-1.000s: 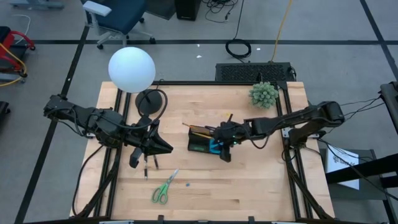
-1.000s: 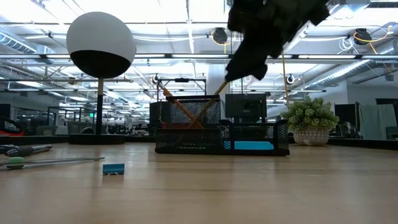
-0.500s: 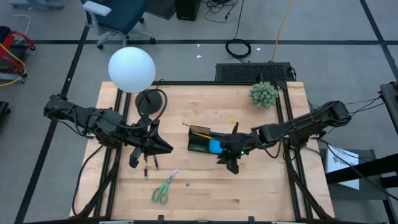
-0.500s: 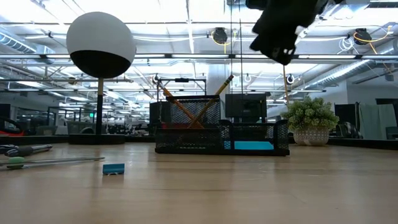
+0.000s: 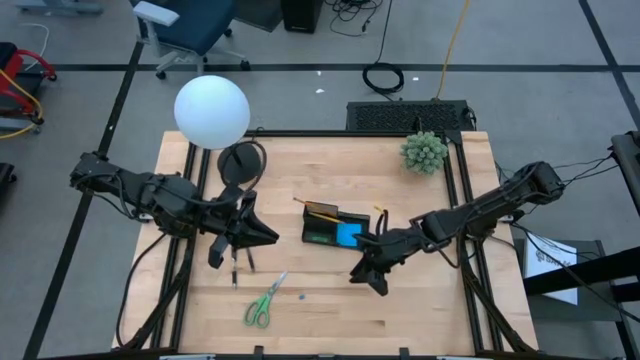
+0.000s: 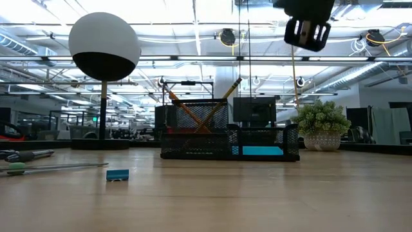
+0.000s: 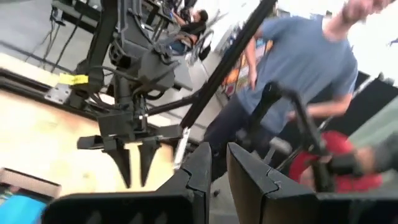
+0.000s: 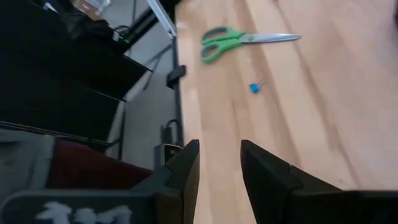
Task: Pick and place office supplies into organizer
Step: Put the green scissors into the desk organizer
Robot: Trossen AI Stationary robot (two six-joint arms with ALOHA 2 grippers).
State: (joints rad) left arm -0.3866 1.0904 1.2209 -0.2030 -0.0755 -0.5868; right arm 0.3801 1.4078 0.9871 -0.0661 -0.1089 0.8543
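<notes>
The black organizer (image 5: pixel 335 228) stands mid-table. Two orange pencils (image 6: pixel 199 106) lean crossed in its taller back section, and the blue pad (image 5: pixel 348 235) lies in it. My right gripper (image 5: pixel 362 278) hovers open just near-side of the organizer, high over the table (image 6: pixel 308 33), with nothing between its fingers. Green-handled scissors (image 8: pixel 242 42) and the small blue binder clip lie flat on the wood ahead of it. Two dark pens (image 5: pixel 240 265) lie under my left gripper (image 5: pixel 270 237), which hangs level above the table, fingers a narrow gap apart (image 7: pixel 219 168) and empty.
A white globe lamp (image 5: pixel 211 110) on a black round base (image 5: pixel 238 165) stands at the far left. A green spiky plant (image 5: pixel 424 152) sits at the far right. A person in a blue shirt (image 7: pixel 298 62) is beyond the table. Bare wood lies along the near edge.
My right gripper has drawn away from the organizer, going toward the table's near edge and rising a little while rolling about its own axis. The second pencil stays leaning in the organizer's back section.
</notes>
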